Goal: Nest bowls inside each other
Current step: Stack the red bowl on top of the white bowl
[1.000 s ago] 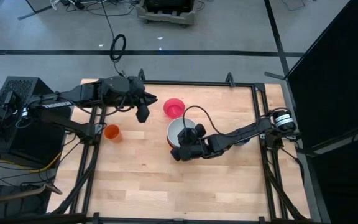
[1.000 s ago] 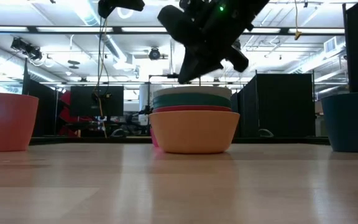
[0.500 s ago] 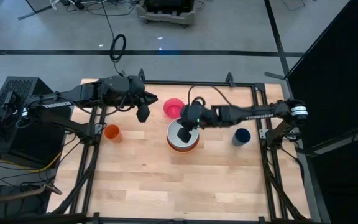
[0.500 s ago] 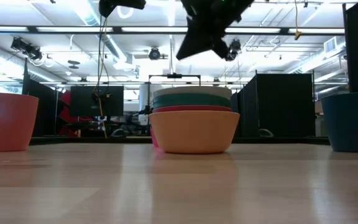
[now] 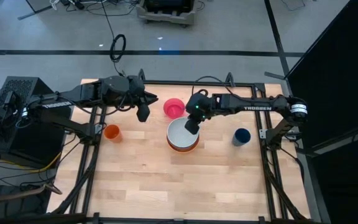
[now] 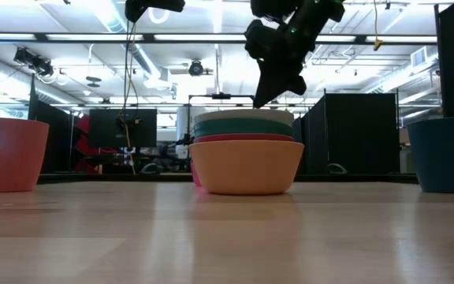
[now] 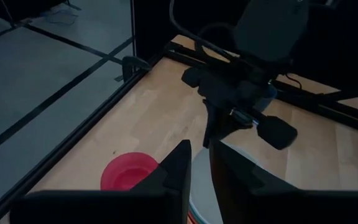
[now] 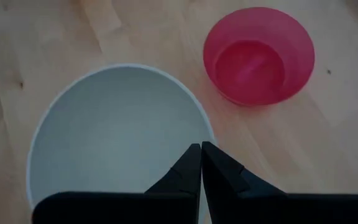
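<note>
Four bowls sit nested mid-table: white (image 5: 180,133) innermost, then teal (image 6: 243,126), red (image 6: 247,139) and orange-yellow (image 6: 247,166) outermost, which rests on the table. The pink bowl (image 5: 174,107) stands alone just beyond the stack, also seen in the right wrist view (image 8: 258,56). My right gripper (image 5: 191,127) is shut and hangs slanting down just above the stack's far-right rim (image 8: 201,165), touching nothing. My left gripper (image 5: 143,114) waits raised to the left of the pink bowl, its fingers (image 7: 199,160) a narrow gap apart with nothing between them.
A small orange cup (image 5: 112,132) stands at the table's left and a small dark blue cup (image 5: 242,136) at its right. Bare wood lies along the near half of the table (image 5: 179,186). A black frame rail (image 5: 197,83) edges the table.
My right gripper, shut throughout, has swung from the near side of the stack up and across it toward the table's far edge, turning as it went. It now hangs over the stack's far-right rim. The bowls have not moved.
</note>
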You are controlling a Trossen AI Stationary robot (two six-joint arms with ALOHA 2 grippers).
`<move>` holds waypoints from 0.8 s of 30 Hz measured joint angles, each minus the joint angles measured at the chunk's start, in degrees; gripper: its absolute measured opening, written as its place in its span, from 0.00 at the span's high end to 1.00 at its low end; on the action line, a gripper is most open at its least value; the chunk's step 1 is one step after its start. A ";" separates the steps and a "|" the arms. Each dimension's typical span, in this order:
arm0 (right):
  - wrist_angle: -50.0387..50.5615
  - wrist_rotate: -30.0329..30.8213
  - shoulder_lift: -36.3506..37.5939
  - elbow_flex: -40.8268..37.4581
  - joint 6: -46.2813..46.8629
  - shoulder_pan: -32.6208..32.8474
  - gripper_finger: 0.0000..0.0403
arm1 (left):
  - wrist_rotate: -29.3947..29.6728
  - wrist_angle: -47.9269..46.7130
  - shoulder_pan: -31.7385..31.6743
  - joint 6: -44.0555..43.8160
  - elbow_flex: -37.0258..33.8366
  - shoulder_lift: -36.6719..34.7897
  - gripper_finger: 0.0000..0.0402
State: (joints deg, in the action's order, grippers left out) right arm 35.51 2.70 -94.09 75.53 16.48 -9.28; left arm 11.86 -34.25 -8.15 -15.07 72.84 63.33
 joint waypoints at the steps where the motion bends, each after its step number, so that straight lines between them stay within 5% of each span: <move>1: 0.00 -0.31 0.10 0.00 -0.31 -0.43 1.00 | 0.31 -0.01 0.01 0.01 0.00 0.00 0.89; 10: -0.12 -9.19 0.20 0.00 -0.17 -7.89 1.00 | 1.57 -2.48 -0.01 1.20 0.00 1.32 0.89; 24: -14.61 -21.32 -2.98 0.05 3.44 -17.37 1.00 | 1.71 -1.75 0.01 1.26 0.00 4.78 0.89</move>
State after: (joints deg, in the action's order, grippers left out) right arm 20.90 -18.62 -97.07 75.58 19.92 -26.65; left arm 13.57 -36.00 -8.15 -13.81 72.84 68.11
